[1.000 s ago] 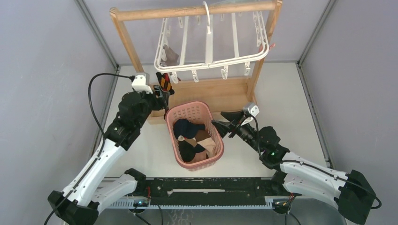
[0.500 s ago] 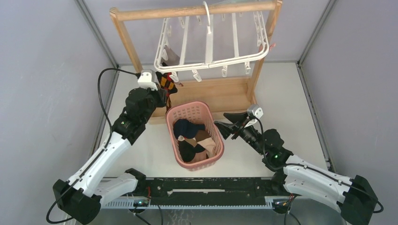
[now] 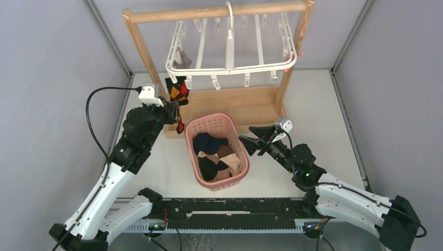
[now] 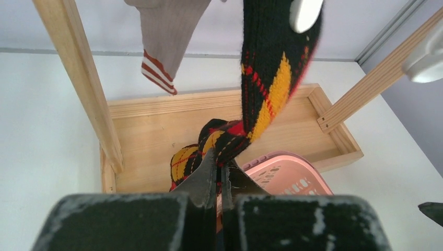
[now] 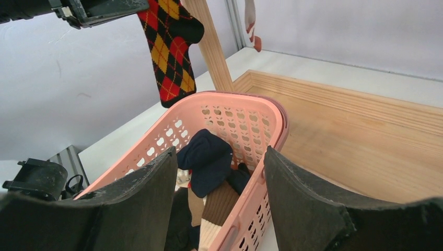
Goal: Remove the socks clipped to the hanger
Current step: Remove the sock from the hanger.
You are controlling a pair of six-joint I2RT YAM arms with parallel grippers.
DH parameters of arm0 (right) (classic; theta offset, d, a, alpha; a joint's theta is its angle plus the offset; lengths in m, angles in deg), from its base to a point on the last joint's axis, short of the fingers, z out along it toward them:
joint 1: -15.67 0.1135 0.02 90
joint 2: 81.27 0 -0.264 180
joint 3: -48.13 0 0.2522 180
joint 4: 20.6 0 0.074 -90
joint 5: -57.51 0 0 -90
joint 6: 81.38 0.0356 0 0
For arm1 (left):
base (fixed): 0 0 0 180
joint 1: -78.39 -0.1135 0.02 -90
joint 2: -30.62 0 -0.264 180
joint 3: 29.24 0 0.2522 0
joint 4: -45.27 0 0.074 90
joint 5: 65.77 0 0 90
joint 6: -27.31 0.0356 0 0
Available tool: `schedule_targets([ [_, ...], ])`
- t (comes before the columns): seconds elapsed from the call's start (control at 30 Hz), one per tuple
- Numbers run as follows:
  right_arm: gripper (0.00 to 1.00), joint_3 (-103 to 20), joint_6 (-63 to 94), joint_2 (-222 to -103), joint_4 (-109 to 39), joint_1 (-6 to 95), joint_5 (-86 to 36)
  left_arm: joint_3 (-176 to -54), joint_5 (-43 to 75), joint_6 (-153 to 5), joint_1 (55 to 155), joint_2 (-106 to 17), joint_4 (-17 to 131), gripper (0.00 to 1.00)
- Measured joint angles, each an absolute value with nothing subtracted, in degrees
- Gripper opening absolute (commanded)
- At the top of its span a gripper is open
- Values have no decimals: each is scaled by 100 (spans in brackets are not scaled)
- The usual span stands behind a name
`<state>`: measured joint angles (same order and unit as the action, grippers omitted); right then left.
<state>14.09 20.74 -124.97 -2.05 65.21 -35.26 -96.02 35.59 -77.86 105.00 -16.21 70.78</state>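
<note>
1. argyle sock (image 4: 266,89) (red/yellow/blk): top end sits under a white clip (image 4: 305,13) of the hanger (image 3: 229,44). it hangs at the hanger's front-left corner, w/ the lower part bent toward the left tool.
2. left tool (image 4: 219,163): fingers together, clamped on the sock's lower part. fabric bunches just past the tips.
3. hanger: white slatted frame, hooked on the top bar of the wooden rack (image 3: 219,11), above the rack's base tray.
4. grey sock (image 4: 167,36) w/ red-white cuff: hangs from the hanger behind the argyle one, near the rack's left post. neither tool touches it.
5. pink basket (image 3: 214,116): on the counter (image 3: 313,104), just in front of the rack base, btwn the two arms. it holds several socks (image 5: 206,162), dark ones plus a brown/cream banded one.
6. right tool (image 5: 219,154): fingers apart, nothing btwn them. it hangs just beside the basket's right rim, pointing at it.
</note>
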Motion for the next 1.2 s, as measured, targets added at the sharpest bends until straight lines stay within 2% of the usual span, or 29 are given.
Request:
schedule_targets([
  [0.5,68,1403,2071,-12393,-222,6521,-3517,-10225,3135,-7913,10622,-1258,7716,0],
  [0.67,61,1200,2076,-12548,-290,6528,-3406,-10362,2947,-8029,10762,-1249,7895,0],
  [0.8,61,963,2074,-12733,-299,6611,-3231,-10412,2800,-8184,10902,-1258,8038,1],
  [1.2,75,-287,2030,-13743,-553,7105,-2846,-10631,2634,-8711,11330,-1453,8236,1],
])
